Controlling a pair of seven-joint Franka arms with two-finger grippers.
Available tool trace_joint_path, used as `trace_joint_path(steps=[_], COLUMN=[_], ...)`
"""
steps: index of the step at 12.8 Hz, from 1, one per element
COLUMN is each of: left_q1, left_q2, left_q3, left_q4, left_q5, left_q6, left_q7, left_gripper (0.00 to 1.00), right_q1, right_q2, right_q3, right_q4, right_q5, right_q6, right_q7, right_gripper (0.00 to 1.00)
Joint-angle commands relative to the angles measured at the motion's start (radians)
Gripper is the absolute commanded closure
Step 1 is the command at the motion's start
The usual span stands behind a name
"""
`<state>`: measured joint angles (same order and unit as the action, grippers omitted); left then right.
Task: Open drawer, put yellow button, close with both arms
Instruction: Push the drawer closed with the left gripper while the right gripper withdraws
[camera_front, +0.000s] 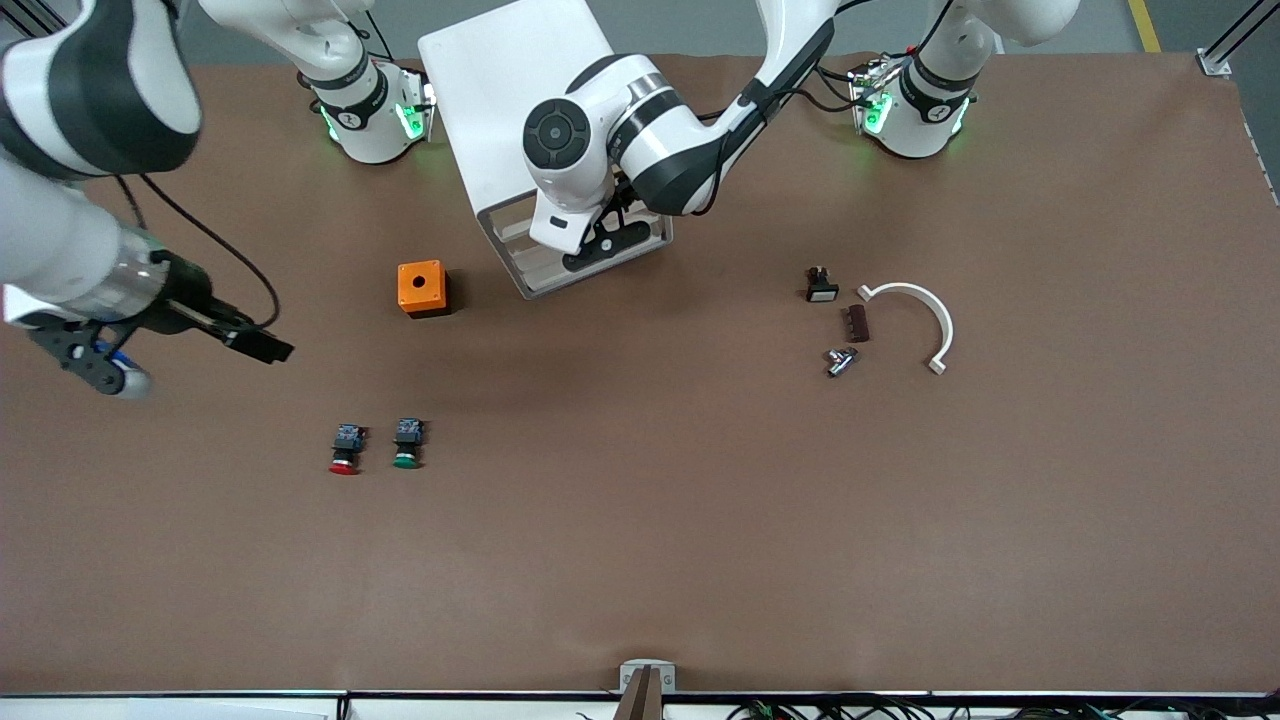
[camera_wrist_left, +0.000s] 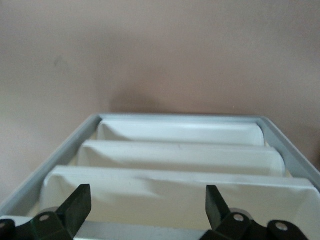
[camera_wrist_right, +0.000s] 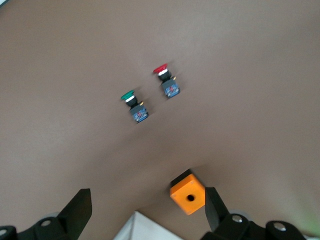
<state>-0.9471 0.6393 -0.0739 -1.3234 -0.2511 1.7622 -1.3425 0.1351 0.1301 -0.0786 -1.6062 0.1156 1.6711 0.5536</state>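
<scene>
The white cabinet (camera_front: 500, 90) stands between the two arm bases, with its drawer fronts (camera_front: 555, 268) facing the front camera. My left gripper (camera_front: 603, 243) is at that front, over the drawers, open and empty. In the left wrist view it (camera_wrist_left: 147, 194) straddles the nearest white drawer front (camera_wrist_left: 175, 192), and two lower fronts show past it. I cannot tell whether any drawer is pulled out. My right gripper (camera_front: 180, 358) hangs open and empty in the air at the right arm's end of the table; its view (camera_wrist_right: 147, 197) looks down on the table. The yellow button is out of view.
An orange box with a hole (camera_front: 422, 288) sits beside the cabinet. A red-capped button (camera_front: 345, 450) and a green-capped button (camera_front: 407, 445) lie nearer the camera. Toward the left arm's end lie a small black part (camera_front: 820, 285), a brown piece (camera_front: 858, 322), a metal piece (camera_front: 840, 360) and a white arc (camera_front: 925, 315).
</scene>
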Motion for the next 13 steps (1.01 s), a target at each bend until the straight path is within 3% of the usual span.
trace_joint_path(steps=[1,6,9,13], left_q1=[-0.030,-0.010,0.164,0.329], left_q2=[0.016,0.002,-0.055,-0.134], left_q3=[0.003,0.020,0.045,0.043], left_q4=[0.001,-0.010,0.000,0.003], left_q5=[-0.054,-0.045,-0.015,0.211], left_q6=[0.011,-0.001,-0.027,-0.027], left_q7=[-0.041,-0.096,-0.078,-0.003], left_gripper=[0.00,0.00,0.00,0.00], right_q1=[-0.098,-0.137,-0.129,-0.132], right_q2=[-0.041,-0.136,-0.197,-0.215], right_q3=[0.019,0.022,0.028,0.028], right_q4=[-0.001,-0.017,-0.049,-0.064], right_q5=[-0.008,-0.071,-0.119,-0.122], right_q6=[-0.019,-0.034,-0.037,-0.034], right_q7=[-0.215,-0.373,-0.411,-0.414], right_gripper=[0.00,0.00,0.00,0.00])
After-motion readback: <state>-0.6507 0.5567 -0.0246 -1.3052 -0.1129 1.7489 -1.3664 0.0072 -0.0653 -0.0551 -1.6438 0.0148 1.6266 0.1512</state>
